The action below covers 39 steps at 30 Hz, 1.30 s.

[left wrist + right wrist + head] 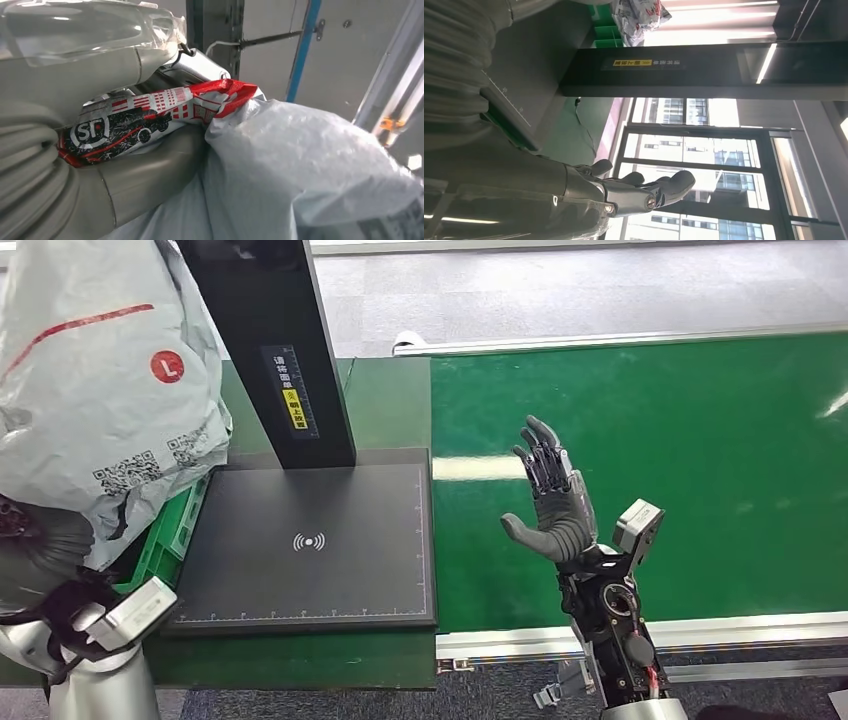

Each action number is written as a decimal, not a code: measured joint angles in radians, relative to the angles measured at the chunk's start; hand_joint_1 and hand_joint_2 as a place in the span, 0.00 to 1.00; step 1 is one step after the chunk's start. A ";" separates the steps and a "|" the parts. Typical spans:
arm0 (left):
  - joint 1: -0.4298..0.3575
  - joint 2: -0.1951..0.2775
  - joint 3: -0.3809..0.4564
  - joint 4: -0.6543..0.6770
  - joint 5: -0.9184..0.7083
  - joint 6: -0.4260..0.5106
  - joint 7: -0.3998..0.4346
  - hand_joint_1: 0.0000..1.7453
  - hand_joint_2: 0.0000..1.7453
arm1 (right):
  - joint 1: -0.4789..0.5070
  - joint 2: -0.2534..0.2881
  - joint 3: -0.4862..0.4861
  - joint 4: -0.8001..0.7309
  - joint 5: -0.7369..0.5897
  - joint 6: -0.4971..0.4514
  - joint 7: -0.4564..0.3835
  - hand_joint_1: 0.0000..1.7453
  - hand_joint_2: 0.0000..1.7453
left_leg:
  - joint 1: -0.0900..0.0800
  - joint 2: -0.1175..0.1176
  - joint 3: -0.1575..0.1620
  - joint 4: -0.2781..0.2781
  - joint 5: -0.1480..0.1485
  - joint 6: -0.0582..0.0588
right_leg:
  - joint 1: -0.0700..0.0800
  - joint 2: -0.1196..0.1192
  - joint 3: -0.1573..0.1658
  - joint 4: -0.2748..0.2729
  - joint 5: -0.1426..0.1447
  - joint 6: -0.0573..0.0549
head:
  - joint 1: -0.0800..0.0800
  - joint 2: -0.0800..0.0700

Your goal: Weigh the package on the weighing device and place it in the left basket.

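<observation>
A large grey plastic package [100,400] with a red stripe and QR labels hangs at the far left, above the green basket [165,535]. My left hand [45,550] grips it from below. In the left wrist view the hand [135,185] clamps the package's red-printed end [150,120], and the grey bag [310,165] bulges beyond it. The black weighing platform [310,540] lies bare in the middle. My right hand [550,505] stands open, thumb toward the scale, over the green belt right of it, holding nothing; its fingers [634,192] are spread in the right wrist view.
The scale's black column [270,350] rises at the back of the platform, close beside the package. A green conveyor belt [650,470] with a white front rail [700,630] runs to the right. The column [674,70] also crosses the right wrist view.
</observation>
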 joint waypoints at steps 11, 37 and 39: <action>-0.213 0.137 0.213 0.688 -0.570 0.000 0.706 1.00 1.00 | 0.034 -0.018 -0.023 -0.031 0.029 0.019 0.013 0.00 1.00 | 0.001 0.007 -0.001 0.000 0.002 -0.001 | 0.001 0.006 -0.003 0.000 0.004 -0.003 | 0.000 0.000; -0.361 0.441 -0.043 1.372 -0.564 0.001 1.064 0.79 1.00 | 0.038 -0.028 -0.024 -0.032 0.045 0.036 0.008 0.00 1.00 | 0.000 0.007 0.002 -0.001 0.003 -0.001 | 0.001 0.005 0.001 0.000 0.004 -0.003 | 0.000 0.000; -0.370 0.443 -0.035 1.399 -0.562 0.000 1.040 0.35 1.00 | 0.037 -0.028 -0.024 -0.032 0.047 0.035 0.008 0.00 1.00 | 0.000 0.006 0.003 -0.001 0.003 -0.001 | 0.001 0.005 0.002 0.000 0.004 -0.003 | 0.000 0.000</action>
